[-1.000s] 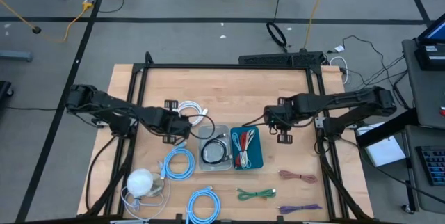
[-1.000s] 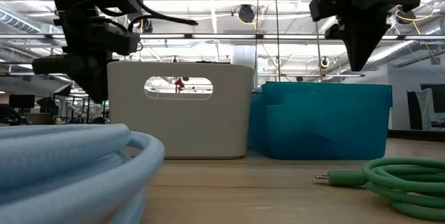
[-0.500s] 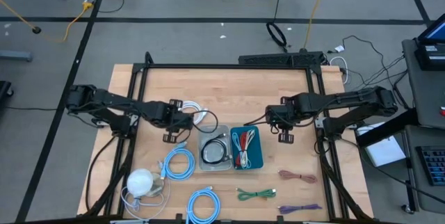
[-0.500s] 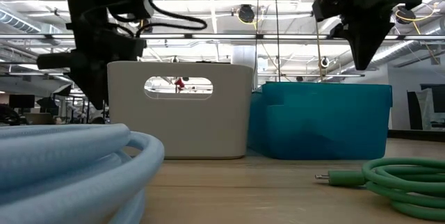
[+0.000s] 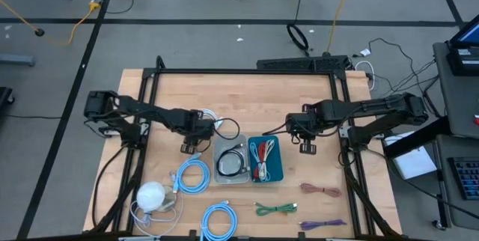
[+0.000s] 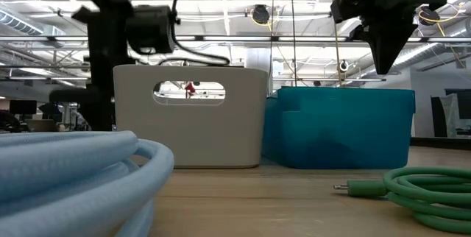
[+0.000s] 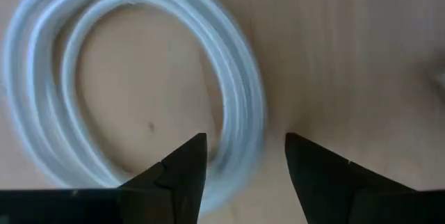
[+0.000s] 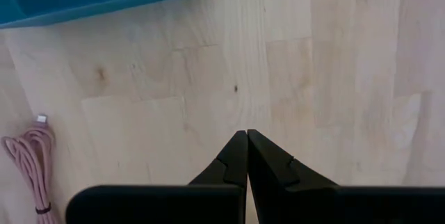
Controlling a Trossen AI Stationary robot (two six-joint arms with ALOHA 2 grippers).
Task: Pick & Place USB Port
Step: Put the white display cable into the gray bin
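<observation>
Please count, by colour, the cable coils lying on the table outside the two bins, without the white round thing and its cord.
Blue cables: 2
White cable: 1
Green cable: 1
Pink cable: 1
Purple cable: 1
Total: 6

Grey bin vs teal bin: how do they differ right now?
Colour: the grey bin is pale grey, the teal bin blue-green.
Contents: the grey bin holds a black coiled cable; the teal bin holds red and white cables.
Walls: in the low view the grey bin shows a handle cutout; the teal bin shows none.
Shared: both sit upright, side by side, mid-table.
</observation>
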